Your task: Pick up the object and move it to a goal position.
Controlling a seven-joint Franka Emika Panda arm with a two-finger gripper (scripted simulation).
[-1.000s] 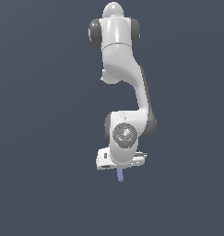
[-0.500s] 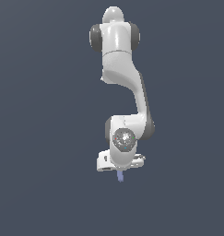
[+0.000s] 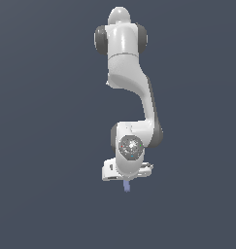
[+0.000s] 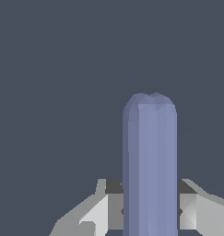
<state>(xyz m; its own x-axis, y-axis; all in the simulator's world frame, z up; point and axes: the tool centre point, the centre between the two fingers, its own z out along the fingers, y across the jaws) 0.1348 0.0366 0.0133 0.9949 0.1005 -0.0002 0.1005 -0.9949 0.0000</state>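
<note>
The object is a small periwinkle-blue rod (image 3: 126, 186). In the exterior view it sticks out below the white hand of the arm, pointing down. My gripper (image 3: 126, 181) is shut on it. In the wrist view the rod (image 4: 149, 166) stands large between the two grey fingers (image 4: 97, 216), which press against its sides, and its rounded end points away from the camera. The gripper (image 4: 149, 213) holds its near part.
The white arm (image 3: 131, 97) hangs in front of a plain dark grey-blue background. No table, surface or other object shows in either view.
The arm has shifted slightly, the hand a little lower. The rod is now held in the gripper.
</note>
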